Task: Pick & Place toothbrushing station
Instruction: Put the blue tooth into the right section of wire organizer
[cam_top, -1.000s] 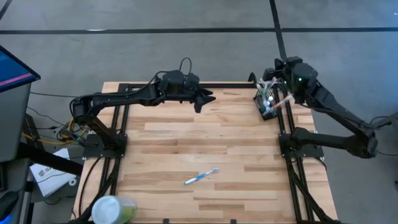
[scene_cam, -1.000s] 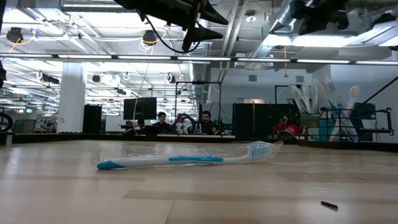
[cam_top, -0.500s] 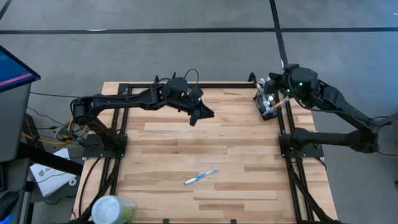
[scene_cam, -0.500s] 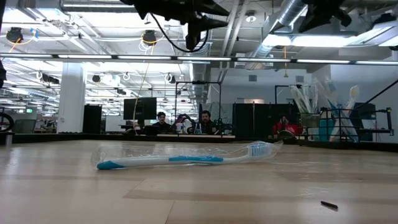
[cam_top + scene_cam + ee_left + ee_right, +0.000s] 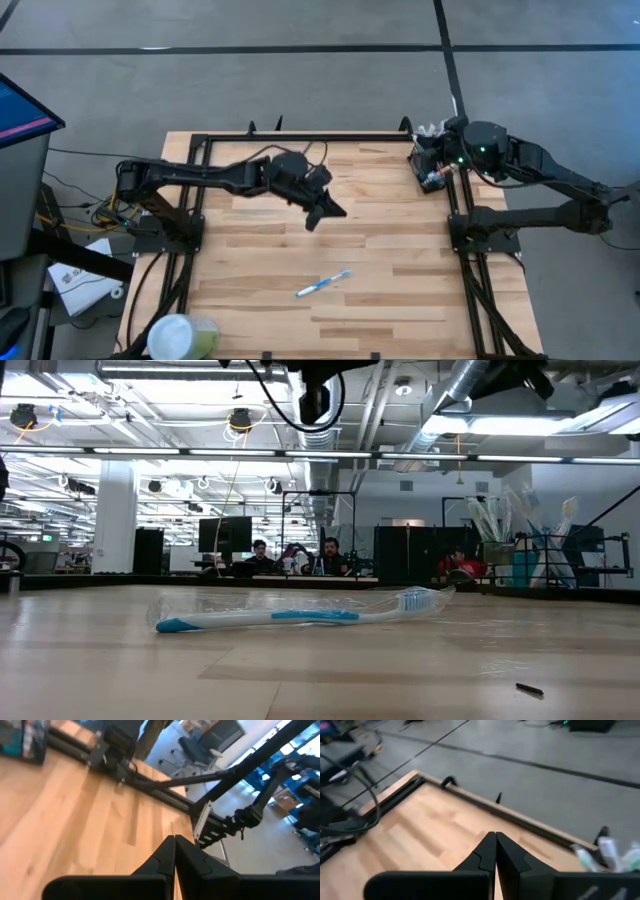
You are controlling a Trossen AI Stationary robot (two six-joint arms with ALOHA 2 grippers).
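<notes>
Wooden planks of the table (image 5: 300, 240) lie under both arms, with grey floor all round. At the far right edge of the table, below the right arm's wrist, stands the toothbrushing station (image 5: 432, 166), a small dark boxy holder with pale items poking out of its top. It looks light and stiff, probably a black wire basket with open bars for walls, so it may slip or tip if pinched high; the loose items in it could spill. A hold low across two opposite walls looks safest. The right gripper (image 5: 495, 851) hangs high above the station with its fingers pressed together on nothing, and would need to spread them before taking it. The black frame rail beside the station crowds that side and limits the approach.

Over the middle of the table the left gripper (image 5: 326, 208) hovers, fingers together and empty. A blue-and-white toothbrush (image 5: 323, 284) lies flat nearer the front edge, well apart from the station, and a pale-green cup (image 5: 180, 337) with a white lid sits at the front left corner; neither blocks the way
</notes>
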